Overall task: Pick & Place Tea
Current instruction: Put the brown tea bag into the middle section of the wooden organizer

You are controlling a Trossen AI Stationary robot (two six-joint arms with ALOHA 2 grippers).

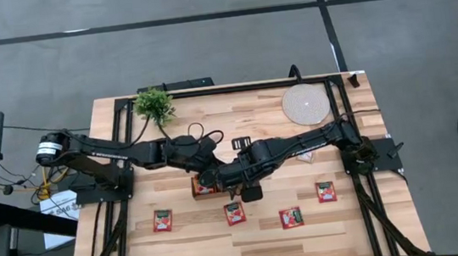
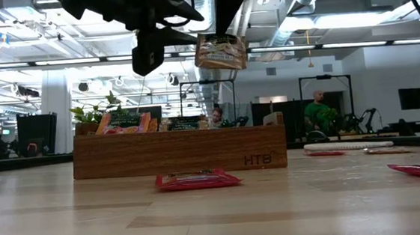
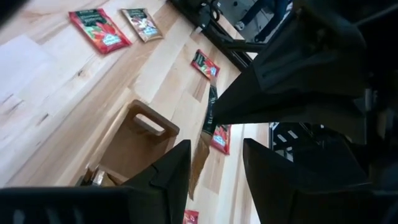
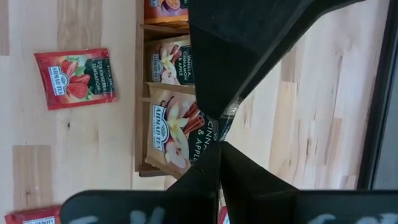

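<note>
A pale beige tea sachet (image 4: 174, 134) hangs in the air over the wooden tray (image 2: 179, 151), held by my right gripper (image 4: 219, 138), which is shut on it. My left gripper (image 3: 214, 149) is open beside it at the table's middle. Its two fingers stand on either side of the sachet (image 3: 207, 127), seen edge-on there. The tray holds other sachets (image 2: 124, 123) standing in its compartments. Several red sachets (image 1: 235, 213) lie flat on the table near the front. My right gripper pinches the beige sachet by one edge (image 4: 210, 132) between its two fingers. The fingers come from above, slanting steeply down. The sachet hangs below them, a little tilted, lifted clear above the tray (image 2: 220, 53).
A small green plant (image 1: 154, 106) stands at the far left and a round pale coaster (image 1: 305, 103) at the far right. Another pale sachet (image 1: 304, 156) lies partly under the right arm. A red sachet (image 2: 197, 180) lies just in front of the tray.
</note>
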